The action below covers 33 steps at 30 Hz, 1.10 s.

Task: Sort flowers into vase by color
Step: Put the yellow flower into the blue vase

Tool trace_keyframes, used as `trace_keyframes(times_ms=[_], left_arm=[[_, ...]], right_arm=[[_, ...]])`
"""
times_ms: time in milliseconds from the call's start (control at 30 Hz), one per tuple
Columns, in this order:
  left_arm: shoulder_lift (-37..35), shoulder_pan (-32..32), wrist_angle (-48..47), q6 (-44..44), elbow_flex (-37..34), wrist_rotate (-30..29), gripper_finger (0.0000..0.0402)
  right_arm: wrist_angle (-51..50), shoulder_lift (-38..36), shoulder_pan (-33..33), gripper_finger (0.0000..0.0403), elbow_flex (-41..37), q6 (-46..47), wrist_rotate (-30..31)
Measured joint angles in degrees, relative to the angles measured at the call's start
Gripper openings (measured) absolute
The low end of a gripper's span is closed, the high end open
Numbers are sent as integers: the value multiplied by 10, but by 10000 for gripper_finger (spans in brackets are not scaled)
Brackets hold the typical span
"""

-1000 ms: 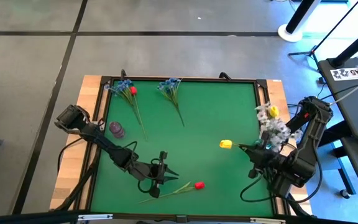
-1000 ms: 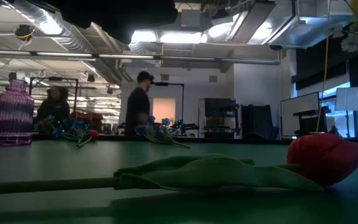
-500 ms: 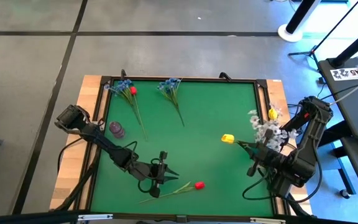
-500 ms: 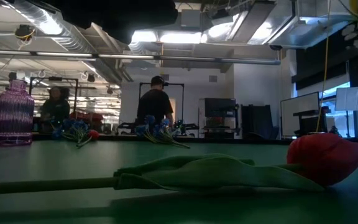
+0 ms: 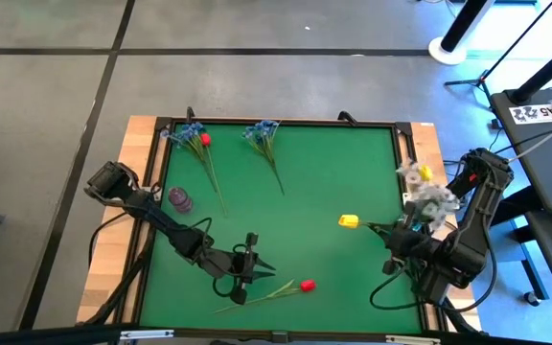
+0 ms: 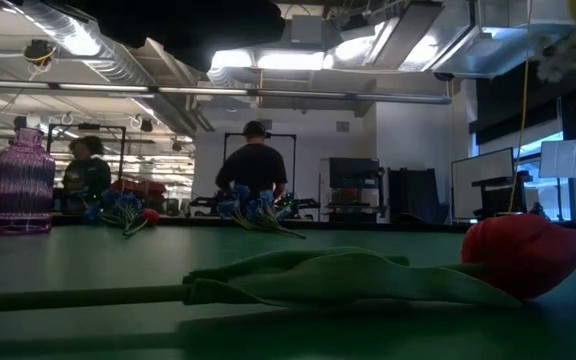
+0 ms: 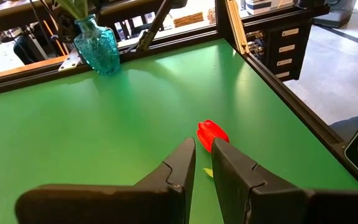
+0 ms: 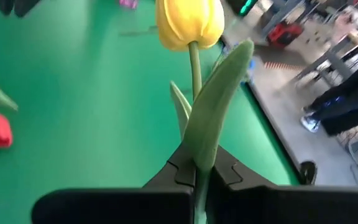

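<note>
Hardly any writing shows. A small white card on the dark desk far right of the counter carries black marks, perhaps digits, too small to read. Nothing on the counter bears a label.

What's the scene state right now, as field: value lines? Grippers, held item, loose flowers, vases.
right gripper: shut on yellow tulip-like flower, by the green mat's right side
left gripper: empty, slightly parted, over the mat's near-left, pointing at red tulip-like flower
loose flowers: two blue-blossom sprigs at far edge
vases: purple ribbed vase left; teal glass vase right
</note>
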Motion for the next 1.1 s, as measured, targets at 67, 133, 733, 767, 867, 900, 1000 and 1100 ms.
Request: trace_keyframes(times_ms=[67, 133, 733, 767, 867, 900, 1000, 1100], left_arm=[[0, 0, 0, 0, 0, 0, 50], [0, 0, 0, 0, 0, 0, 50], [0, 0, 0, 0, 0, 0, 50], [0, 0, 0, 0, 0, 0, 50], [0, 0, 0, 0, 0, 0, 50], [0, 0, 0, 0, 0, 0, 50], [0, 0, 0, 0, 0, 0, 50], [0, 0, 0, 0, 0, 0, 50]], right_arm=[[-1, 0, -9, 5, 0, -9, -35], [-1, -1, -15, 5, 0, -14, -58], [-3, -9, -33, 5, 0, 1, -2], [-3, -9, -33, 5, 0, 3, -2], [-2, -9, -33, 5, 0, 8, 9], [0, -9, -33, 5, 0, 12, 10], [7, -9, -33, 5, 0, 21, 13], [28, -9, -41, 5, 0, 21, 36]])
